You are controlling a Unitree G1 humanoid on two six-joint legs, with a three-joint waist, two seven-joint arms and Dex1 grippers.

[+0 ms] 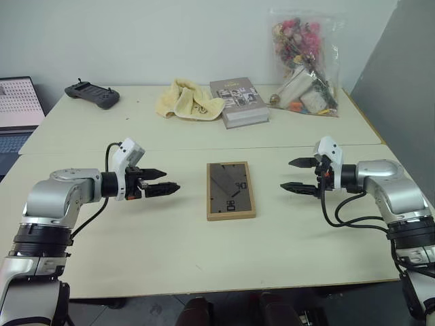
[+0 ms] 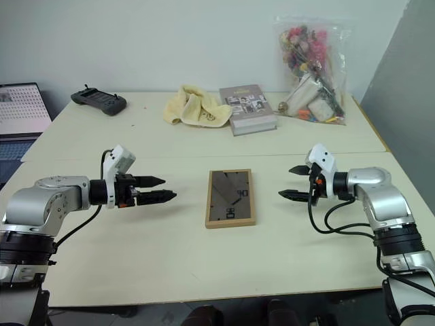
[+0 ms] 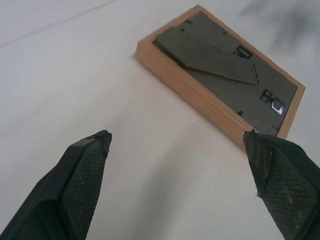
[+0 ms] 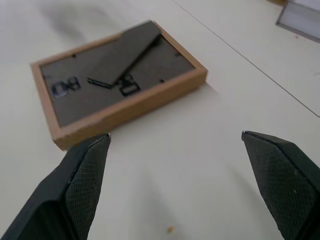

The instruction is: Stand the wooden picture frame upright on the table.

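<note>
The wooden picture frame [image 1: 231, 191] lies flat, face down, on the near half of the desk [image 1: 204, 251], just this side of the seam that crosses the top. Its dark grey back panel faces up, with the fold-out stand lying folded against it. Nothing touches the frame, and the desk around it is bare on every side.

Beyond the seam, well apart from the frame, sit a grey book [image 1: 238, 102] with photos on its cover, a crumpled yellow cloth [image 1: 188, 100] just beside it, a clear bag [image 1: 304, 64] stuffed with colourful odds and ends towards the far right, and a black handheld controller [image 1: 92, 94] at the far left. A laptop [image 1: 17, 115] shows past the desk's left edge.

The left tool [image 1: 158, 183] hangs above the desk to the frame's left, pointing inward at it and tilted somewhat down, its two black fingers spread and holding nothing. The right tool [image 1: 298, 176] mirrors it on the frame's right, also apart from the frame, fingers spread wide and empty. Both forearms reach in from the sides with elbows out.

The left wrist view brings out the metal hanger and clips on the back panel [image 3: 235, 70]; the right wrist view shows the stand's slanted edge and the book's corner.
</note>
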